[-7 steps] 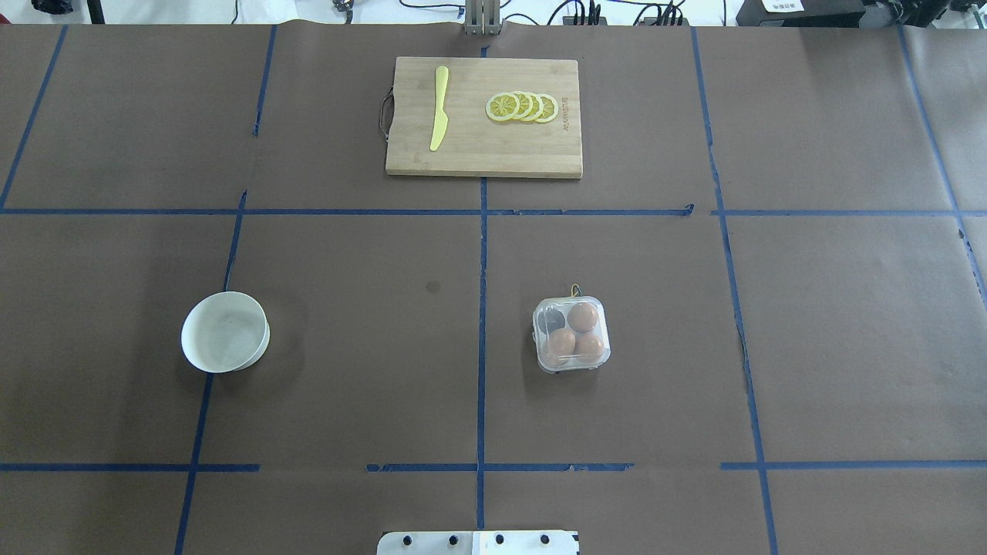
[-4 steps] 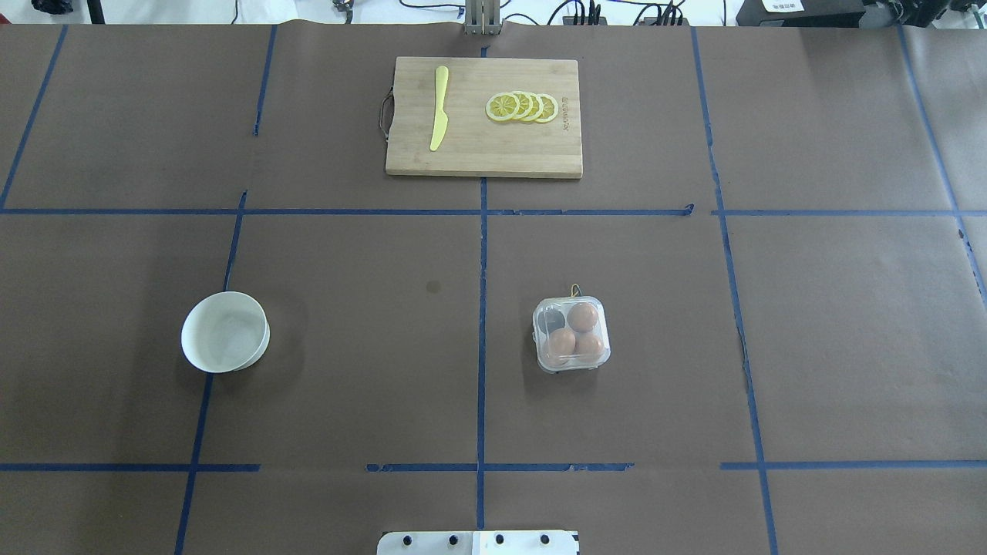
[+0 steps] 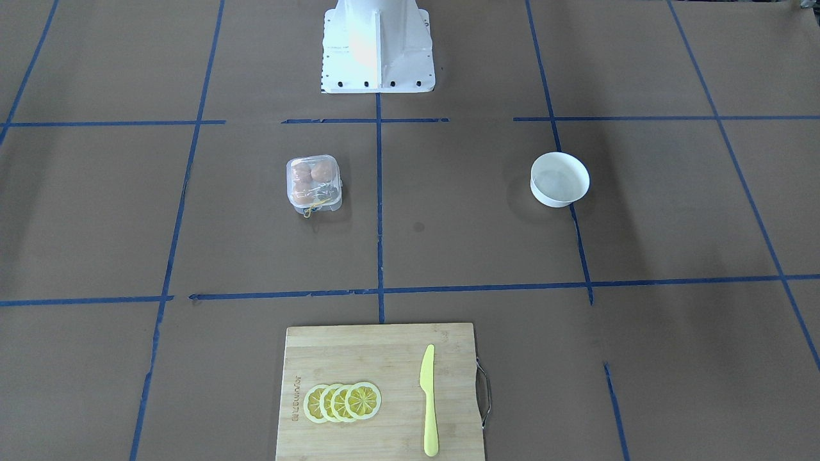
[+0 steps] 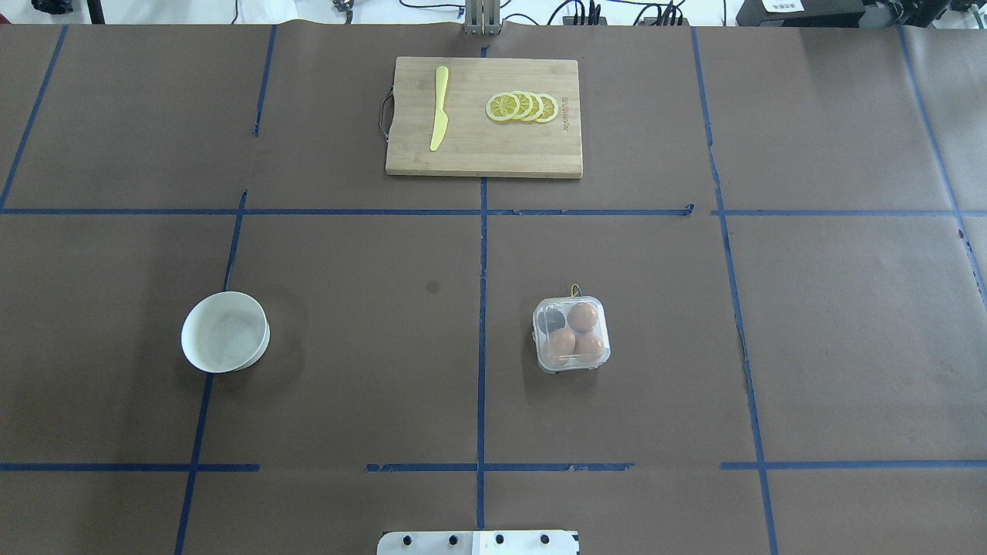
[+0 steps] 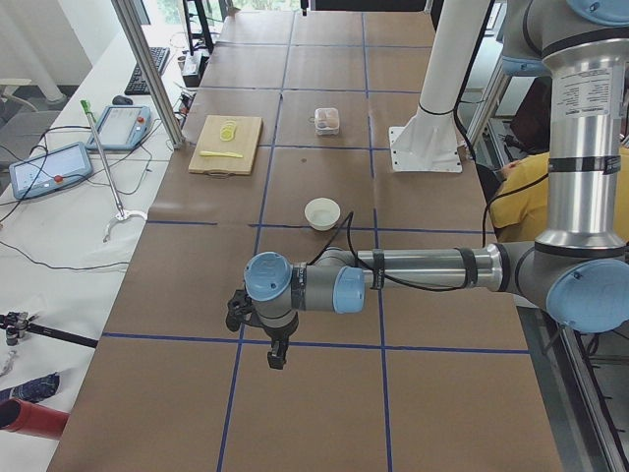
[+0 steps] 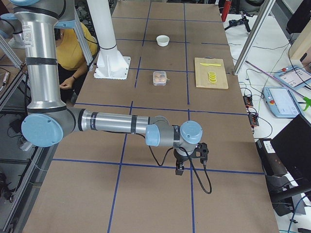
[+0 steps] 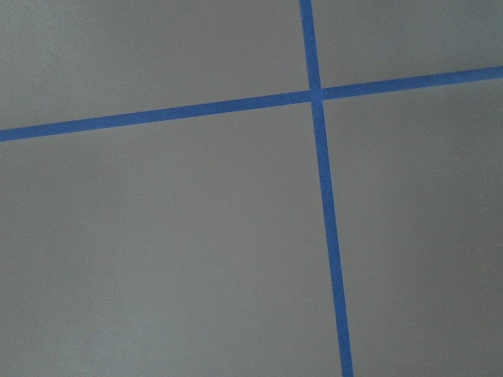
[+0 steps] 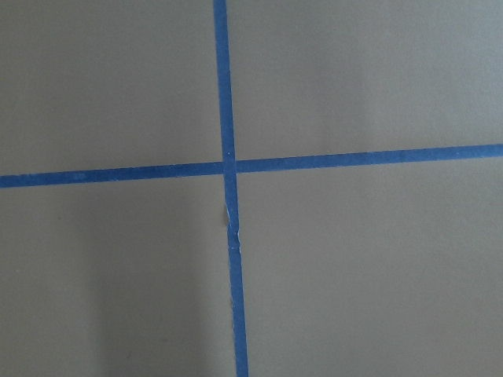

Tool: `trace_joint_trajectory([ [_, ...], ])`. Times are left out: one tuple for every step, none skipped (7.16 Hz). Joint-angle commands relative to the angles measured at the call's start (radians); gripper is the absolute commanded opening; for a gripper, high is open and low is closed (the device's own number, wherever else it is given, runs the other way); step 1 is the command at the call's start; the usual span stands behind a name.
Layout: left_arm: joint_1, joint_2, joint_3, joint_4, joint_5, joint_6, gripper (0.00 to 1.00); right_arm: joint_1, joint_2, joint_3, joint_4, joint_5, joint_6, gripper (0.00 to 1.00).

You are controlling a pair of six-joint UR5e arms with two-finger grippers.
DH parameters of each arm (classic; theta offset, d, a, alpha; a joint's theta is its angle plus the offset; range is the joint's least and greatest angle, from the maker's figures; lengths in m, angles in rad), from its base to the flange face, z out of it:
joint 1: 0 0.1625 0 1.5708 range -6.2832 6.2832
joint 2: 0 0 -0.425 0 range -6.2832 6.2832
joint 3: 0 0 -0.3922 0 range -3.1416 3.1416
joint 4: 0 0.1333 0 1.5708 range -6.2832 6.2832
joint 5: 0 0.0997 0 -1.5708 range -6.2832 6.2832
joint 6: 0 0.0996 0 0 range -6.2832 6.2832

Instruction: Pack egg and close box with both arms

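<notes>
The clear box (image 4: pixel 571 335) stands right of the table's centre line, but left of it in the front view (image 3: pixel 314 182). Its clear lid appears to lie down over the cups. Three orange-brown eggs sit in it: one at the far right (image 4: pixel 583 316) and two in the near cups (image 4: pixel 561 341). The far left cup looks dark and empty. A yellow band (image 4: pixel 574 290) hangs at its far edge. My left gripper (image 5: pixel 276 352) shows only in the exterior left view and my right gripper (image 6: pixel 179 168) in the exterior right view and just at the top edge of the exterior left view. Both are far from the box. I cannot tell whether they are open or shut.
A white bowl (image 4: pixel 225 331) stands at the left. A wooden cutting board (image 4: pixel 484 146) lies at the far centre with a yellow knife (image 4: pixel 439 108) and lemon slices (image 4: pixel 522 107). Both wrist views show only brown paper and blue tape (image 7: pixel 318 94).
</notes>
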Motion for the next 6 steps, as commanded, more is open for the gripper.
trace_joint_trajectory([
  [0.002, -0.038, 0.010, 0.000, 0.005, 0.000, 1.00, -0.003, 0.007, 0.013, -0.005, -0.001, -0.023, 1.00],
  [0.002, -0.039, 0.012, 0.000, 0.006, 0.000, 1.00, -0.011, 0.004, 0.046, -0.011, -0.001, -0.038, 1.00],
  [0.002, -0.042, 0.018, -0.003, 0.006, 0.000, 1.00, -0.015, 0.004, 0.060, -0.013, -0.001, -0.038, 1.00],
  [0.002, -0.044, 0.018, -0.002, 0.006, 0.000, 1.00, -0.025, 0.007, 0.076, -0.019, 0.000, -0.038, 1.00],
  [0.002, -0.050, 0.015, 0.000, 0.003, 0.000, 1.00, -0.022, 0.039, 0.094, -0.077, -0.001, -0.040, 1.00],
  [0.002, -0.053, 0.010, 0.000, 0.000, 0.000, 1.00, -0.022, 0.042, 0.114, -0.098, -0.001, -0.046, 1.00],
])
